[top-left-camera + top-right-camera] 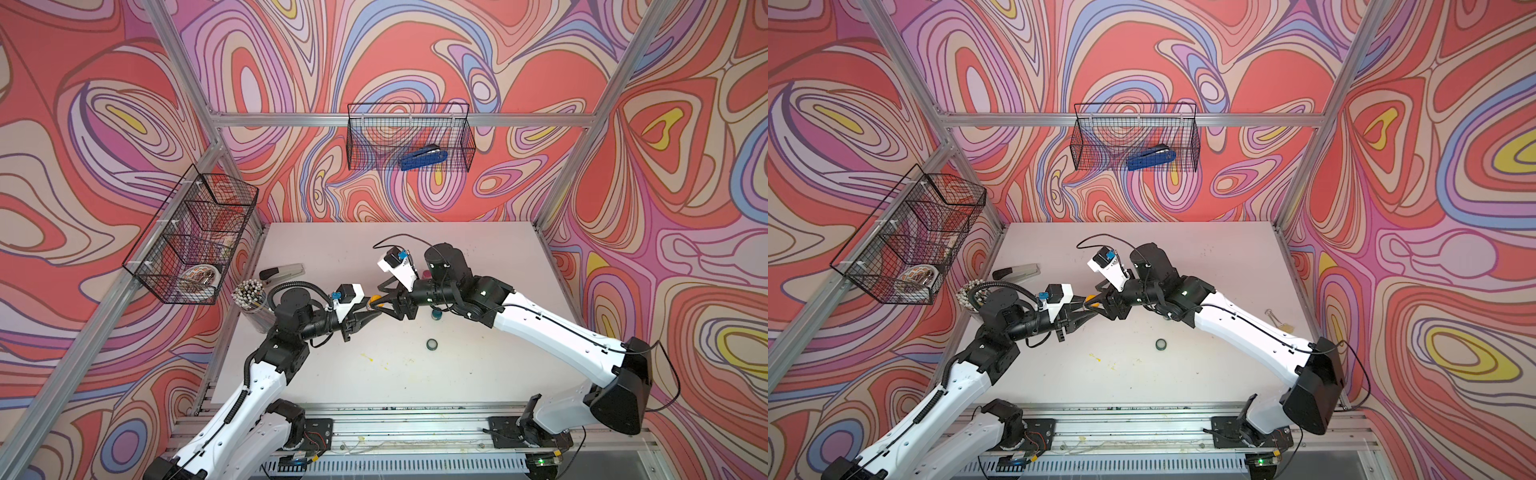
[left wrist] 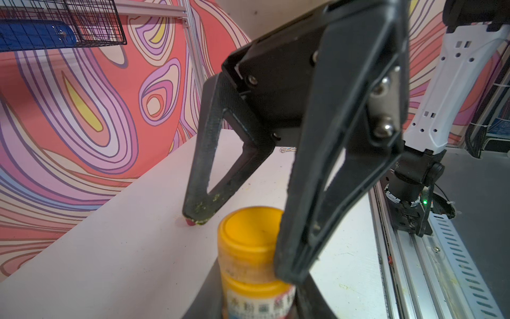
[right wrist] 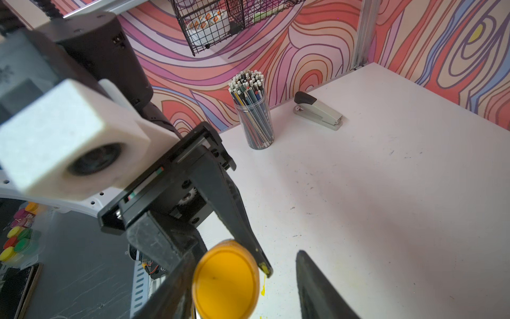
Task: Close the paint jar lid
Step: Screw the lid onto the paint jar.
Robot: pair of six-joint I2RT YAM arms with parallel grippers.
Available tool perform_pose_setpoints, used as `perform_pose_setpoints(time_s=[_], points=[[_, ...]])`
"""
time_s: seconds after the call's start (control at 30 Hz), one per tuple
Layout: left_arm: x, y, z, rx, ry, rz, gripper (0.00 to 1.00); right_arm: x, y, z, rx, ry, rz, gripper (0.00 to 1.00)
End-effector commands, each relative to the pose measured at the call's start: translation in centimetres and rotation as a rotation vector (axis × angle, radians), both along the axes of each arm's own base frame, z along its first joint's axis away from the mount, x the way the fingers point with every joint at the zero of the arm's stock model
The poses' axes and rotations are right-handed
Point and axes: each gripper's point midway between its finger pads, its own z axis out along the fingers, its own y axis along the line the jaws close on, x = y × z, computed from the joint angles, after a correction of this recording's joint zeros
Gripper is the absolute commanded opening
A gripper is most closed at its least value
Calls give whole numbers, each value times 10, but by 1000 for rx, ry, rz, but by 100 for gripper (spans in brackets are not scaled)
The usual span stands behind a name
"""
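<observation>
A yellow paint jar [image 1: 375, 300] [image 1: 1090, 299] is held above the white table, my left gripper [image 1: 371, 311] [image 2: 256, 306] shut on its labelled body [image 2: 256, 301]. Its yellow lid [image 2: 249, 234] [image 3: 226, 281] sits on top of the jar. My right gripper [image 1: 379, 296] [image 3: 240, 284] comes from the opposite side and stands open around the lid. One of its fingers [image 2: 292, 248] rests against the lid's side. The other finger [image 2: 197, 210] hangs apart from it, smeared with yellow paint.
A small dark green lid [image 1: 432, 344] lies on the table [image 1: 478, 374] in front of the grippers. A teal jar [image 1: 436, 315] and a pink jar [image 1: 426, 274] stand by the right arm. Pencil cup [image 1: 249, 297] and stapler [image 1: 282, 272] sit at the left, with wire baskets [image 1: 409, 137] on the walls.
</observation>
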Motion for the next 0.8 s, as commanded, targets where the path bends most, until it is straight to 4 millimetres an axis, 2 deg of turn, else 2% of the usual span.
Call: perform_pose_setpoints(time_s=[0.0,0.4,0.77], points=[[-1,1,10,-16,-27,-4,23,-3,-2,7,12,-1,5,60],[0,2,10,-12,-33,10,23,-3,-1,8,12,3,11,59],[2,3,9,-8,-34,21,23,-5,0,9,16,10,24,43]])
